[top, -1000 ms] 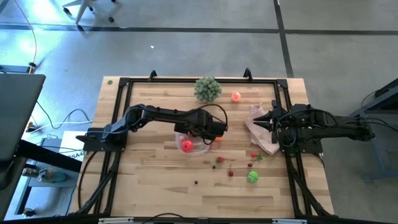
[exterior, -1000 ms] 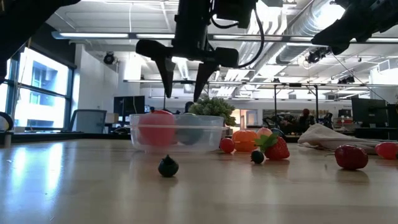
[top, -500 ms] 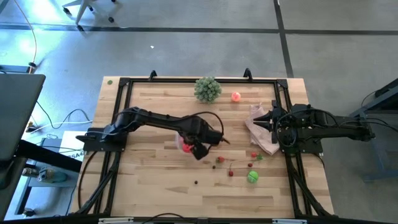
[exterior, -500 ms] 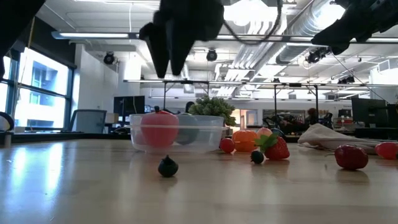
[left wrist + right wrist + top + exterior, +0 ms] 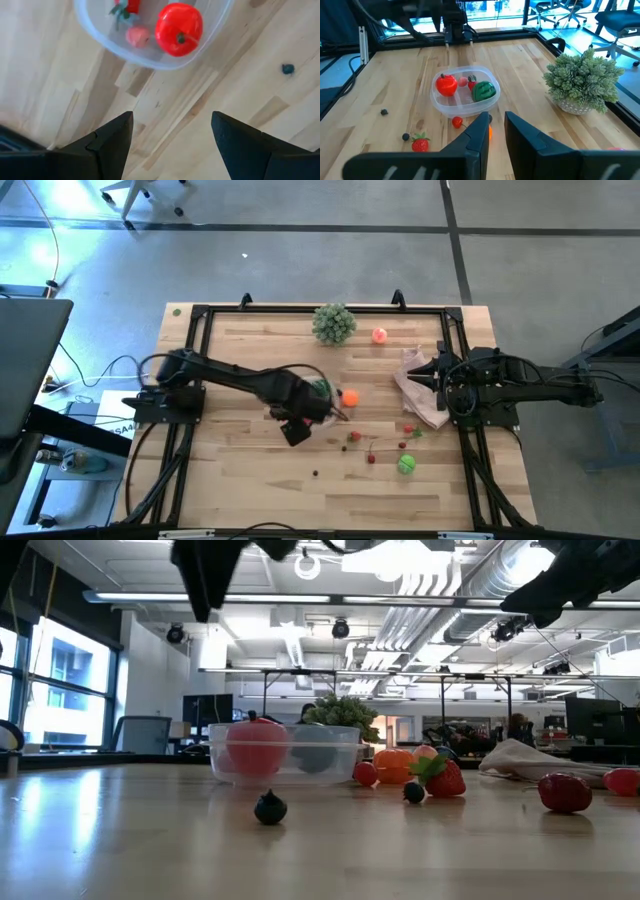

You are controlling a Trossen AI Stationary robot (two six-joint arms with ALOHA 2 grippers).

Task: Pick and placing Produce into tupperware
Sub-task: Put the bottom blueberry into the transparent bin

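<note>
- The small clear plastic tupperware [image 5: 465, 91] sits near the middle of the wooden desk [image 5: 250, 480], holding a red tomato-like ball [image 5: 446, 84], a striped green ball [image 5: 483, 91], a small pink piece [image 5: 137, 36] and a small strawberry [image 5: 127, 5].
- The left gripper [image 5: 170, 137] hangs above the desk just off the tupperware's left side, its two dark fingers spread wide with nothing between them.
- An orange ball [image 5: 349, 396] lies just right of the tupperware; a red strawberry [image 5: 446, 778], a dark berry [image 5: 270, 807] and a bright green ball [image 5: 406, 464] lie scattered toward the front right.
- The large bushy pale-green plant [image 5: 334, 323] and a pink-orange ball [image 5: 380, 335] sit near the back edge.
- The right gripper [image 5: 492, 127] waits at the right edge over the pinkish-white cloth, fingers narrowly apart and empty.
</note>
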